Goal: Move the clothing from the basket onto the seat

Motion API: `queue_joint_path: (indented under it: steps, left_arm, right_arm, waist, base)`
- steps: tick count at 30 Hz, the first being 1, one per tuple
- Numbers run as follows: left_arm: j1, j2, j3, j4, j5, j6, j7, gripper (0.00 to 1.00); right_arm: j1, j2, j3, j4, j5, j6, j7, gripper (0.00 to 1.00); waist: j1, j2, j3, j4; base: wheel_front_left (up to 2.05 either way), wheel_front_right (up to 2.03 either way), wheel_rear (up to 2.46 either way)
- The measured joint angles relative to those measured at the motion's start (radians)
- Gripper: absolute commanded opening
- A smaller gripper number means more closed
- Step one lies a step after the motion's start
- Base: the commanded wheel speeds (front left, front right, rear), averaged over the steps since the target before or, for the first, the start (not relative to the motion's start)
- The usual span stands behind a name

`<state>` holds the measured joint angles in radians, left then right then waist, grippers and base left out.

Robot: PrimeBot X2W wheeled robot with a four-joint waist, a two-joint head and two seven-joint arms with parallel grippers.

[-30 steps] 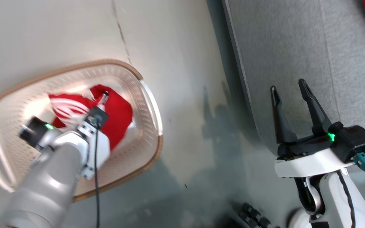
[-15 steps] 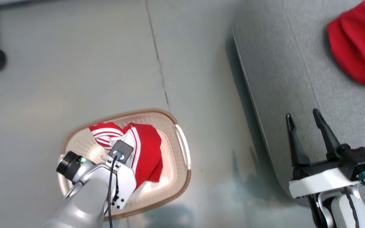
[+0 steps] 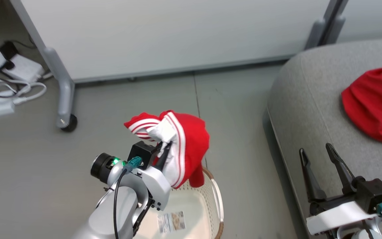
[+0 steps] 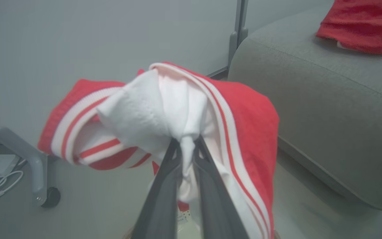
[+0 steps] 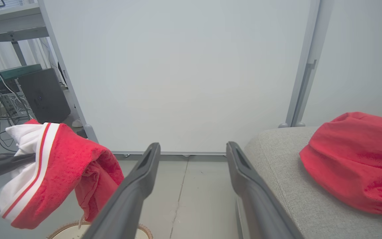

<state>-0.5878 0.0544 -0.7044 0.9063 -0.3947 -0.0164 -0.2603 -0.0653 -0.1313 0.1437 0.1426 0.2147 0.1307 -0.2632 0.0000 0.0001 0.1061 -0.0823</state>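
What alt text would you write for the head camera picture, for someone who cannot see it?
The robot's left gripper holds a red-and-white striped garment above a cream laundry basket on the floor. On the right, a plain red garment lies on a grey seat, with the right gripper open and empty over its near edge.

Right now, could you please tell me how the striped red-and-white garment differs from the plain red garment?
The striped red-and-white garment has white panels and stripes; the plain red garment is solid red. The striped garment hangs over the basket, pinched in the shut left gripper; the plain one lies bunched on the grey seat, untouched. Both are soft red fabric.
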Motion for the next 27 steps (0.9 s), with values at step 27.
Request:
queue_joint_path:
  steps: [27]
  left_arm:
    - [0.300, -0.004, 0.357, -0.922, 0.123, -0.040, -0.001, 0.00]
  right_arm:
    - [0.077, -0.016, 0.008, -0.028, 0.026, 0.000, 0.000, 1.00]
  waist:
    - [0.0000, 0.0000, -0.172, 0.047]
  base:
    - [0.00, 0.00, 0.00]
